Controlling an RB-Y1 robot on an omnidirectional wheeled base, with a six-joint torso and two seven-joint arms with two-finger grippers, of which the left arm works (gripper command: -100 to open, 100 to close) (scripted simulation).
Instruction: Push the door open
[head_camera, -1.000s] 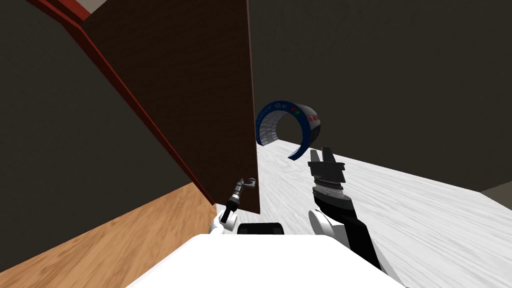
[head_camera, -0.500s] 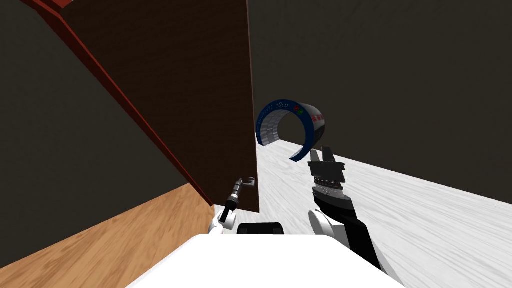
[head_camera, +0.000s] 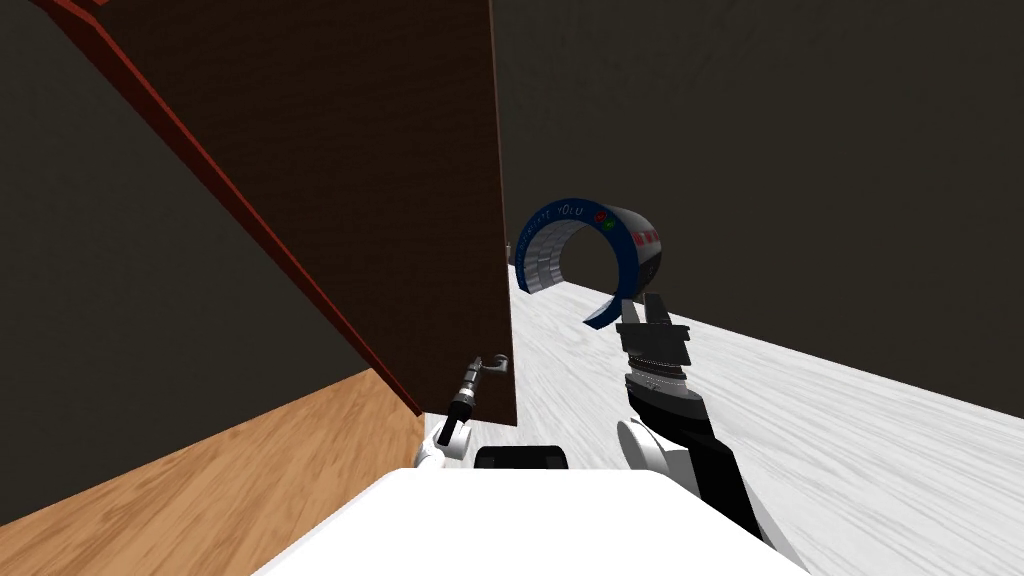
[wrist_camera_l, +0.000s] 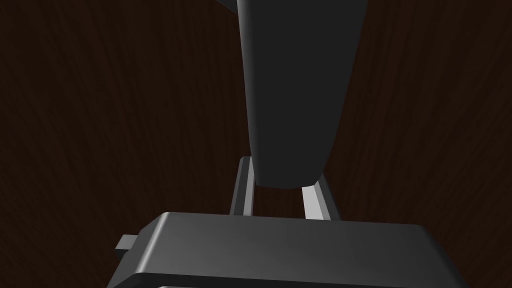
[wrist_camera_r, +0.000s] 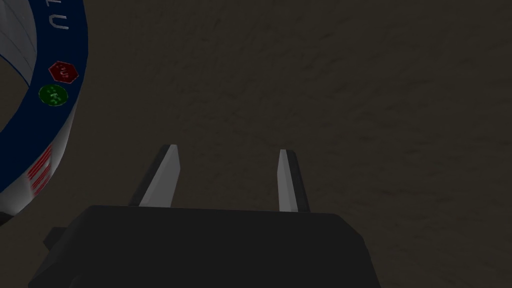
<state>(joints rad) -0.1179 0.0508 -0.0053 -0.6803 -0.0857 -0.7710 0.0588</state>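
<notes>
Left claw (wrist_camera_l: 281, 170) clamped narrowly on the handle (wrist_camera_l: 295, 90), hard by the free edge of the dark brown door (head_camera: 380, 200). Past that edge, open white floor (head_camera: 800, 450); to the left, wood floor (head_camera: 250, 470). Ahead on the white floor, a blue ring (head_camera: 590, 255). Near it, right claw (wrist_camera_r: 228, 148), wide and empty.

Door (head_camera: 380, 200): dark brown wood-grain panel, upright, seen standing partly open off the red-brown frame (head_camera: 300, 282) at left, free edge turned near-centre. Grey lever handle (head_camera: 490, 365) is mounted low by that edge and clamped in the left claw (wrist_camera_l: 282, 167).
</notes>
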